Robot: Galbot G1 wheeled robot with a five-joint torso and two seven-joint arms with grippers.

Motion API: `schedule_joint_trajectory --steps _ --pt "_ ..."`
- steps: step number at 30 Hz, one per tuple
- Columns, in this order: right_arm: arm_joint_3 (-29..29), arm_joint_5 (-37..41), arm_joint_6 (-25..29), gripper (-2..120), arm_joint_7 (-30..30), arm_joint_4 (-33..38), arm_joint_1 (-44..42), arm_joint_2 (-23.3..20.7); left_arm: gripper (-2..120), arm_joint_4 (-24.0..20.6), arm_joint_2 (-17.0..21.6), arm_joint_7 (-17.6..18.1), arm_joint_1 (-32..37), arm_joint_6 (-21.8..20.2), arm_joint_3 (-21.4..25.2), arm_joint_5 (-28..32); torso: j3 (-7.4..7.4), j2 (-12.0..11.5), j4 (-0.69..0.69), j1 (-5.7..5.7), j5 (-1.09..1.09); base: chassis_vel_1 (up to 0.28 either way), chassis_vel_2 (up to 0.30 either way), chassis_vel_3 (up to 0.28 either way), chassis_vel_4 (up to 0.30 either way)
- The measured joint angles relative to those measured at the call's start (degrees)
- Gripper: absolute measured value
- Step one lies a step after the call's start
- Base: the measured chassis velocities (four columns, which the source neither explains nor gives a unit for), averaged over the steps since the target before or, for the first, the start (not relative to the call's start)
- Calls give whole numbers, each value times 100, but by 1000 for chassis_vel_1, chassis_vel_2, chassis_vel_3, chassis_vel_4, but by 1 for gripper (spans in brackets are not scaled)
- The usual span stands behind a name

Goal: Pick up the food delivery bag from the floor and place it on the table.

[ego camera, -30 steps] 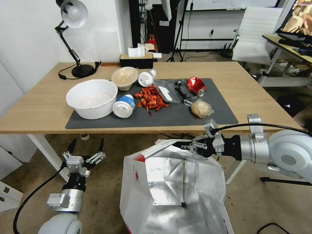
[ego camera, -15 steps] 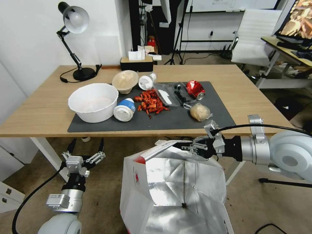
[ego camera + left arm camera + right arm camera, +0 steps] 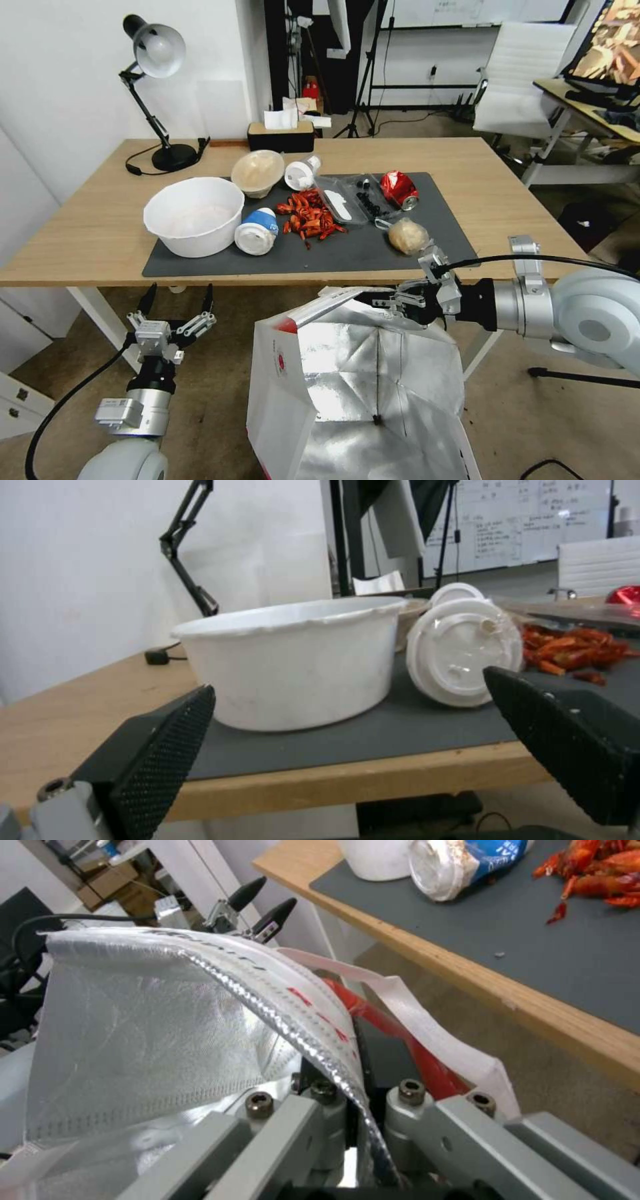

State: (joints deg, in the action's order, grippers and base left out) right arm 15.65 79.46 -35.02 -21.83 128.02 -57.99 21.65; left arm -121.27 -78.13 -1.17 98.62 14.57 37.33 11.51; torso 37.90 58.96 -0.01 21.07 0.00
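Right gripper (image 3: 385, 301) clamped on bag (image 3: 353, 393) rim; left gripper (image 3: 175, 307) apart, idle. Bag looks light, floppy; rim grip suits.

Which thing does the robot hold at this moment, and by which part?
The right gripper holds the food delivery bag, pinched at its top rim. The left gripper is open and holds nothing.

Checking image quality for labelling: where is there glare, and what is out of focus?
Head view: the food delivery bag has foil lining with bright glare patches, and the view is sharp. Left wrist view: the left gripper has near fingers that look soft. Right wrist view: the right gripper is blurred.
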Motion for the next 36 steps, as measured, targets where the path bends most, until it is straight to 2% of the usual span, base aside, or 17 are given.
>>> schedule_joint_trajectory --steps 19,28,33,36 --pt "44 0 13 0 -12 34 -15 -25 100 -79 19 4 -1 -56 -5 18 -16 -19 0 -3 0 0 0 0 0" --pt "400 68 39 0 12 104 -281 -56 100 -86 31 8 10 -13 18 27 -25 -36 0 -11 0 0 0 0 0" --pt "620 291 52 0 105 170 -313 -132 100 -99 41 11 20 -7 44 39 -29 -43 0 -13 0 0 0 0 0" --pt "750 655 55 0 306 254 -49 -179 100 -114 60 15 28 2 72 77 -31 -48 0 -16 -1 0 0 0 0"
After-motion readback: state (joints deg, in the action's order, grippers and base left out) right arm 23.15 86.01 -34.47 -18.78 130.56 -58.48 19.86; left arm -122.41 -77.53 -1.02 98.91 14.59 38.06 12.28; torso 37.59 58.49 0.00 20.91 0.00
